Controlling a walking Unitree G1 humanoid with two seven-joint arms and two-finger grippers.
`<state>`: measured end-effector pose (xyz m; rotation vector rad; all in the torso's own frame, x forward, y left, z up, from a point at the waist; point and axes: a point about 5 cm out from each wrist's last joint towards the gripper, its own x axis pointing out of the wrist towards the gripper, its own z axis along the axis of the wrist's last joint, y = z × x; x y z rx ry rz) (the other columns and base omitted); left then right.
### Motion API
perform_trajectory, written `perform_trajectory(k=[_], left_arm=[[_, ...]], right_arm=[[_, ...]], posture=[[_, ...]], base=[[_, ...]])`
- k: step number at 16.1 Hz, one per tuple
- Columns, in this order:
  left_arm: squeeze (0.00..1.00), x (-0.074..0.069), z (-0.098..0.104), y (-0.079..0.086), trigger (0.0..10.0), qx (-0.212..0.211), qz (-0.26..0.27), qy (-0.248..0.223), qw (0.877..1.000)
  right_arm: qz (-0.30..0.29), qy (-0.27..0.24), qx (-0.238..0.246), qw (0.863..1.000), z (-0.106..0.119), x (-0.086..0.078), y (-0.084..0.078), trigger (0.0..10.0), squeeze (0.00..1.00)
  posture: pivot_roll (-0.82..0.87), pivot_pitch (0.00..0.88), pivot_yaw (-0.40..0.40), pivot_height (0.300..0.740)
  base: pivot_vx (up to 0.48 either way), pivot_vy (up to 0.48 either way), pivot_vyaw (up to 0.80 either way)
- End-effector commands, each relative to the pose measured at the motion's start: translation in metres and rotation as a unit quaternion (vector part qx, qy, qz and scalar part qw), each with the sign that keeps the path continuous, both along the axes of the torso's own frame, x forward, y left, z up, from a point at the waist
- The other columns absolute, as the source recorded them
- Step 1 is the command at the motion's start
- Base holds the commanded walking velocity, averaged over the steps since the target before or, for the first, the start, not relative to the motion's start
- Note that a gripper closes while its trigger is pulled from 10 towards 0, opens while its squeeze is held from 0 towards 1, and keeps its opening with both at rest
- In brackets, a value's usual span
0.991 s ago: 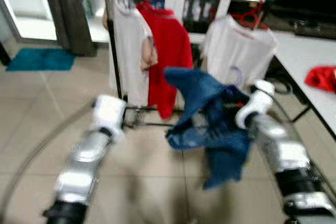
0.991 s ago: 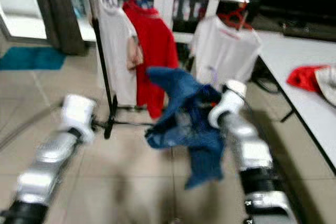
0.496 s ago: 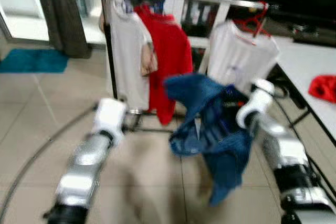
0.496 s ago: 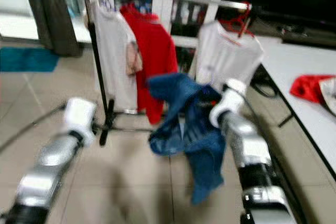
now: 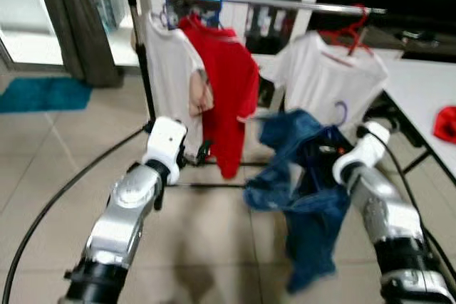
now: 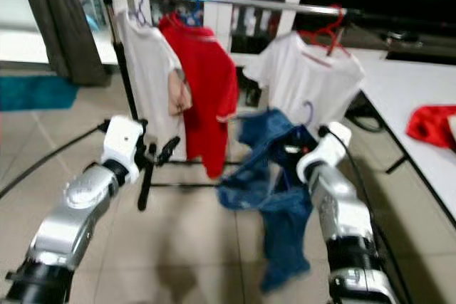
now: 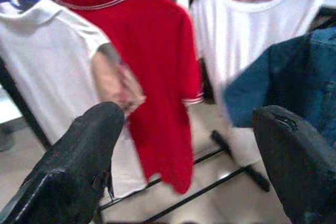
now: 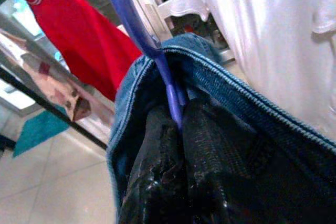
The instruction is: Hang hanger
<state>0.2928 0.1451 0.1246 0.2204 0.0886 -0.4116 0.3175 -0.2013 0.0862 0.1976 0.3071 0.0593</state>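
Your right gripper [image 8: 176, 145] has its two black, rough-textured fingers pressed together on the thin purple hanger [image 8: 137, 35], whose smooth stem rises out of the collar of the blue denim jacket [image 5: 306, 197]. In the head views the jacket sits right of centre, draped in heavy folds over that hanger and hanging down beside your silver right arm, with its stitched seam showing clearly in the right wrist view.

Your left gripper [image 7: 184, 150] is held out at centre-left of the head views, its padded fingers [image 7: 79, 166] spread wide apart and holding nothing (they frame the hanging clothes in the left wrist view).

Across the top of the head views runs the clothes rack [image 5: 249, 0], a shiny metal rail on a black upright post. From left to right along it hang a white shirt [image 5: 167, 76], a red polo shirt [image 5: 226, 90] with a white-striped collar, and a second white T-shirt [image 5: 328, 80] on a red hanger [image 5: 350, 33].

At the right edge you can see a white table [image 5: 420, 90] bearing a crumpled red cloth [image 5: 446, 122]. A black cable [image 5: 64, 190] curves over the pale tiled floor [image 5: 214, 247] at lower left.
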Motion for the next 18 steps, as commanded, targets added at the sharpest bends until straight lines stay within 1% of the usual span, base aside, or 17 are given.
perform_trajectory(k=[1,4,7,8,11,18], left_arm=[[0.0,0.001,0.001,0.005,10.0,-0.001,0.005,0.0,1.0],[0.0,0.003,0.003,0.003,10.0,-0.012,-0.009,-0.001,1.0],[0.0,0.005,0.004,0.002,10.0,-0.019,-0.01,0.001,1.0],[0.0,0.006,0.004,0.002,10.0,-0.026,-0.005,0.001,1.0],[0.0,0.006,0.004,0.004,10.0,-0.028,0.001,0.001,1.0],[0.0,0.007,0.005,0.004,10.0,-0.023,0.005,-0.004,1.0]], right_arm=[[0.004,-0.037,0.0,0.999,0.014,0.004,0.007,10.0,0.0],[-0.013,-0.045,0.0,0.999,0.013,0.002,0.005,10.0,0.0],[-0.025,-0.054,-0.007,0.998,0.015,0.003,0.002,10.0,0.0],[-0.024,-0.06,-0.018,0.998,0.019,0.004,0.001,10.0,0.0],[-0.022,-0.07,-0.031,0.997,0.023,0.007,0.001,10.0,0.0],[-0.016,-0.082,-0.044,0.996,0.028,0.012,0.001,10.0,0.0]], posture=[[0.0,0.0,-0.048,0.74],[0.01,0.0,-0.026,0.74],[0.0,0.0,-0.024,0.74],[0.0,0.0,-0.029,0.74],[0.0,0.0,-0.039,0.74],[0.01,0.0,-0.053,0.74]], base=[[0.349,0.0,0.0],[0.346,0.0,0.0],[0.346,0.0,0.0],[0.345,0.0,0.0],[0.347,0.0,0.0],[0.351,0.0,0.0]])
